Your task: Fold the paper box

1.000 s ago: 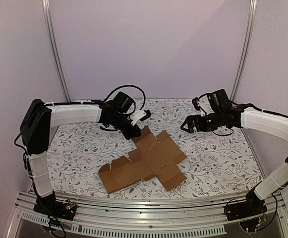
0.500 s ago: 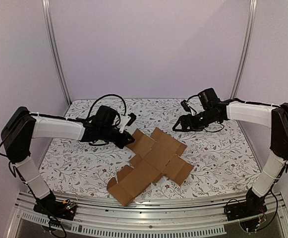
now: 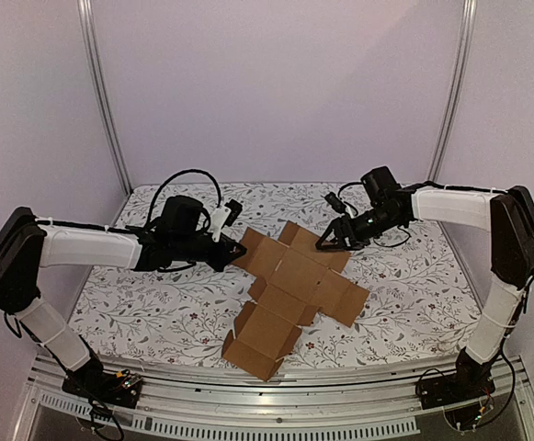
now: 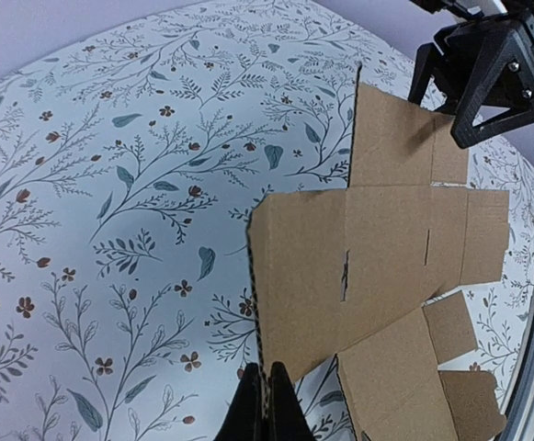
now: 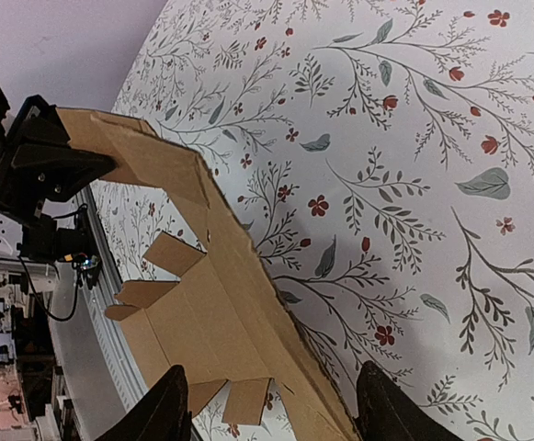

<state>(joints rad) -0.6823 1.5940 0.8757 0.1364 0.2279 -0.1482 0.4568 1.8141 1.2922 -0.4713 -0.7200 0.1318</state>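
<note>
From above, the paper box is a flat die-cut brown sheet spread over the middle of the flowered table. One flapped arm of it reaches down close to the near edge, and the rest fans toward the far half. The left gripper comes in from the left edge and is clamped on the sheet's left-hand flap. The right gripper sits at the sheet's far-right flap, reaching in from the right edge. In the left wrist view, the left gripper has its fingers pinched together on a corner of the paper box, whose slots and crease lines face the camera. The right gripper stands spread over the far flap. In the right wrist view, the right gripper is wide, its fingers far apart, and a cardboard edge of the paper box runs between them. Whether either finger touches it cannot be told. At the sheet's far end the left gripper holds a flap that looks raised off the table.
</note>
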